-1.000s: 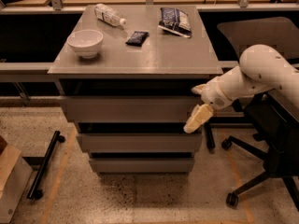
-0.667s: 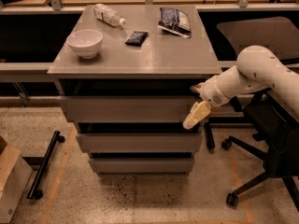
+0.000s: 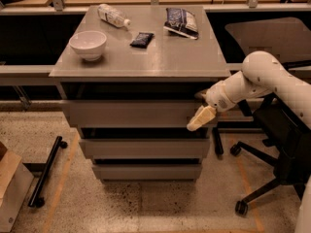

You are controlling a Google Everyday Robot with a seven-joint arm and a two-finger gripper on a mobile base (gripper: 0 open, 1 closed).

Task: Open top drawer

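Observation:
The grey cabinet has three handleless drawer faces stacked below its top. The top drawer (image 3: 131, 113) is the widest and tallest face and stands about flush with the cabinet front, with a dark gap above it. My gripper (image 3: 199, 116), cream-coloured on a white arm, is at the right end of this drawer face, just under the cabinet top's right front corner, against or very near the face. The two narrower drawer faces (image 3: 143, 148) sit below.
On the cabinet top (image 3: 160, 57) stand a white bowl (image 3: 88, 43), a lying plastic bottle (image 3: 112, 15), a small dark packet (image 3: 141, 39) and a chip bag (image 3: 181, 21). A black office chair (image 3: 279, 144) stands to the right. A black wheeled bar (image 3: 46, 171) lies on the floor at the left.
My gripper has shifted slightly left along the right end of the top drawer face. The drawer shows no clear movement.

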